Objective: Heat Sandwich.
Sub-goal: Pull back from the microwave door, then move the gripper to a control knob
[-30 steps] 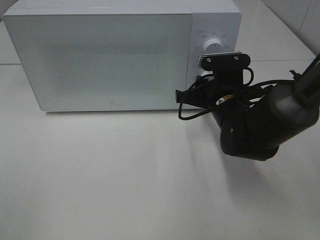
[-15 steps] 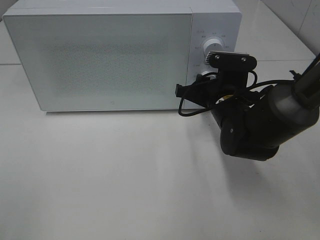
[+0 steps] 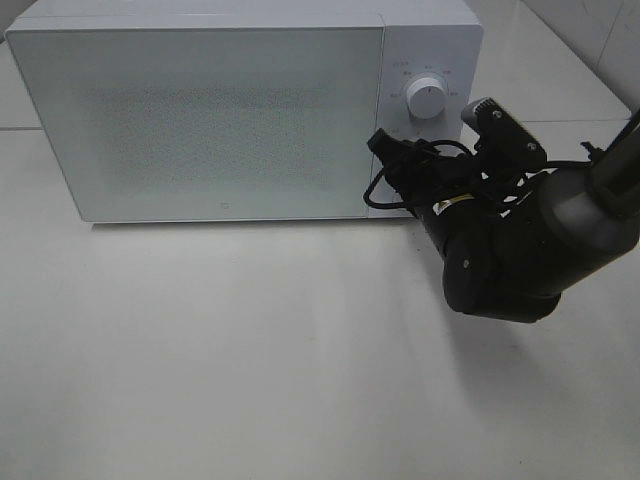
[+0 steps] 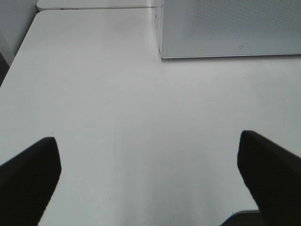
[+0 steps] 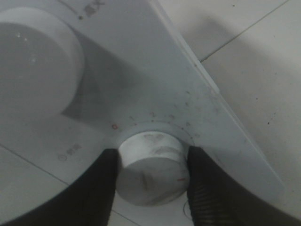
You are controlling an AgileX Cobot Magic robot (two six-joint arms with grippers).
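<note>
Right wrist view is showing the right pincer clamping the lower knob of the microwave, its 2 fingers pressing opposite sides. The left pincer is hanging apart over the table. The door is sitting shut; where the sandwich is cannot be told.

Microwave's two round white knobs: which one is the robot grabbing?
The lower round white knob, between the right gripper's black fingers; the upper knob stands free.
</note>
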